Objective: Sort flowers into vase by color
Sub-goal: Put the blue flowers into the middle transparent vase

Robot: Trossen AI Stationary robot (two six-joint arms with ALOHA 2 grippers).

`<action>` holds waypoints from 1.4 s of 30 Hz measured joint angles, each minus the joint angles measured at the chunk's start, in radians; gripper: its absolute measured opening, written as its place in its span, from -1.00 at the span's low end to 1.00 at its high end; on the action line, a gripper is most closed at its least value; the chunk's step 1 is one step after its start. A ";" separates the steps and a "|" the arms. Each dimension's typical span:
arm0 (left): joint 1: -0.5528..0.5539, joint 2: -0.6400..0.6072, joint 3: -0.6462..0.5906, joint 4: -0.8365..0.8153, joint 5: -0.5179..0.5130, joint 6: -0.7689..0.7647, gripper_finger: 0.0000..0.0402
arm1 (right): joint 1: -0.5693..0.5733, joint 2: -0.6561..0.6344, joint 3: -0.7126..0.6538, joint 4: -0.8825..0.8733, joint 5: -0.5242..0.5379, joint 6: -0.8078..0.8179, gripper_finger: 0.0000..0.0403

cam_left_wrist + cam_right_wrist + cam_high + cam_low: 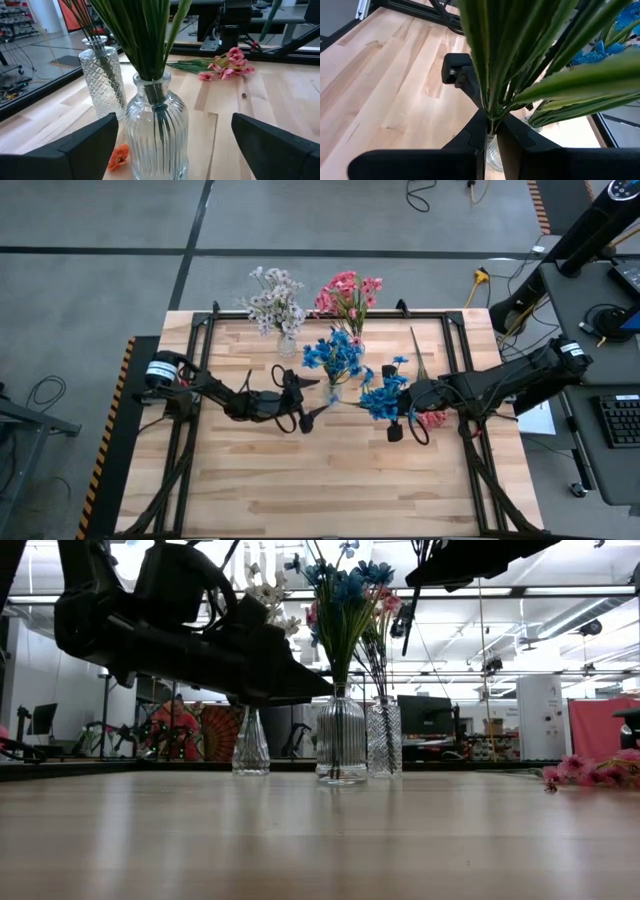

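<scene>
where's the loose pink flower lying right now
The loose pink flower lies flat on the table's right side in the high view, just under the right gripper, apart from the vases.

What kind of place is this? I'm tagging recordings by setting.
Probably a robotics lab or workshop: a wooden table in a black frame, loose floor cables, and a side desk with a keyboard. Monitors stand behind.

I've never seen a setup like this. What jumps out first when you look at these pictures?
Three glass vases stand near the table's far edge: white flowers on the left, pink flowers beside them, and blue flowers in the ribbed vase just in front. The right end effector holds another blue spray close to that vase, while the left end effector waits open on its other side. One pink spray lies on the table's right side.
</scene>
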 joint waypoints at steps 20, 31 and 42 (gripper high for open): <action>0.052 0.195 0.064 0.098 0.027 0.028 0.83 | -0.009 0.000 0.000 0.006 0.003 -0.002 -0.89; 0.066 0.335 0.140 0.253 0.018 0.062 0.83 | -0.026 0.000 0.000 0.001 0.003 0.006 -0.89; 0.078 0.335 0.135 0.256 0.019 0.062 0.59 | -0.033 0.000 0.000 0.025 -0.016 0.014 -0.89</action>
